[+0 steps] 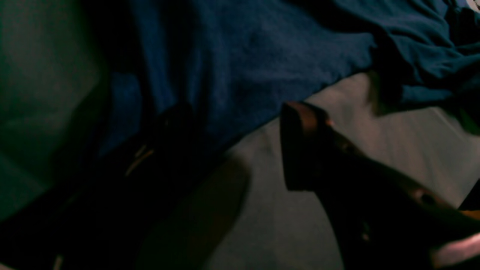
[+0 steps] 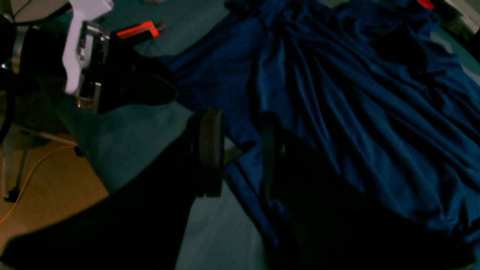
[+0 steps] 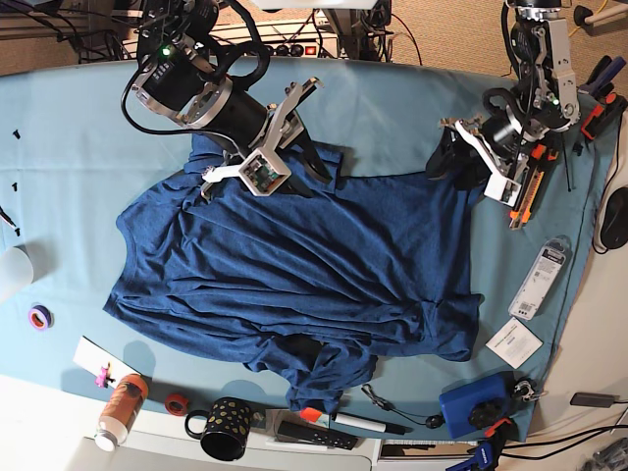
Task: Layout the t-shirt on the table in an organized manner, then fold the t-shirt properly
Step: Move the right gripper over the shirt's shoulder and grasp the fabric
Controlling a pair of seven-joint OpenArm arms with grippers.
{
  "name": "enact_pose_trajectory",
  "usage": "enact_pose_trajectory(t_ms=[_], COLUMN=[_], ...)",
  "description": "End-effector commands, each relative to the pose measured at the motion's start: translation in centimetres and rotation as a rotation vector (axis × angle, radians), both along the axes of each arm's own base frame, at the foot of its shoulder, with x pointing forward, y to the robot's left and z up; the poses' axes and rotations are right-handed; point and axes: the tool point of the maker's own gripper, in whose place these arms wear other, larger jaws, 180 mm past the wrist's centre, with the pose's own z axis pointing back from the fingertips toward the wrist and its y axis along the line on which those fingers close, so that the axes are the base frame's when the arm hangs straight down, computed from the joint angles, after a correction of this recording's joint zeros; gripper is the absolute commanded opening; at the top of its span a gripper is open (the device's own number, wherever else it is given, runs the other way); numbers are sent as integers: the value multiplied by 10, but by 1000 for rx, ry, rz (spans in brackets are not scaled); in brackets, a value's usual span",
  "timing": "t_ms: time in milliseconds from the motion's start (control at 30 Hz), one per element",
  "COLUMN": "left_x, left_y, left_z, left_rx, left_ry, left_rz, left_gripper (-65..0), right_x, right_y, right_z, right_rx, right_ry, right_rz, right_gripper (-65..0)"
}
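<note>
Both hands hover above the t-shirt's (image 3: 294, 260) far edge: left hand (image 3: 446, 157) about half open and empty, right hand (image 3: 309, 162) about a third open above its hem.

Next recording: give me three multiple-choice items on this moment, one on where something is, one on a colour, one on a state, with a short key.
1. Where does the black mug with pale dots stand?
A. at the table's near edge, by the brown bottle
B. on the t-shirt
C. beside the left gripper

2. What colour is the t-shirt?
A. red
B. dark navy blue
C. white

3. How does the t-shirt lie on the table?
A. folded into a neat square
B. hanging off the edge
C. spread out but wrinkled, one sleeve bunched

Key: 1 A, the base view shows it at the near edge right of the bottle. 2 B, it is navy in every view. 3 C, creases run across it and the near sleeve is crumpled.
</note>
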Motion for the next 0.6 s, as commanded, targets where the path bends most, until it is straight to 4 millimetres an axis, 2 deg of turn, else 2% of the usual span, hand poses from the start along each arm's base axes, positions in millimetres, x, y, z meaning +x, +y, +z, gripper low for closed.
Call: enact_pose_trajectory(t_ms=[0, 333, 367, 467, 500, 567], left_x=[-13, -13, -13, -13, -13, -13], left_y=[5, 5, 5, 5, 5, 5], left_z=[-14, -14, -14, -14, -14, -14], left_rx=[58, 58, 58, 58, 58, 58], left_ry=[67, 67, 67, 67, 67, 67], left_rz=[-25, -25, -25, -25, -25, -25], left_gripper=[-285, -285, -285, -285, -285, -285], right_x=[3, 5, 6, 12, 15, 22], right_y=[4, -1, -3, -9, -13, -22], right_z=[13, 10, 8, 9, 10, 12], right_rx=[39, -1, -15, -17, -12, -14], right_ry=[-45, -50, -52, -55, -58, -72], right_rz=[6, -14, -20, -69, -106, -167], right_gripper=[-476, -473, -448, -315, -292, -289])
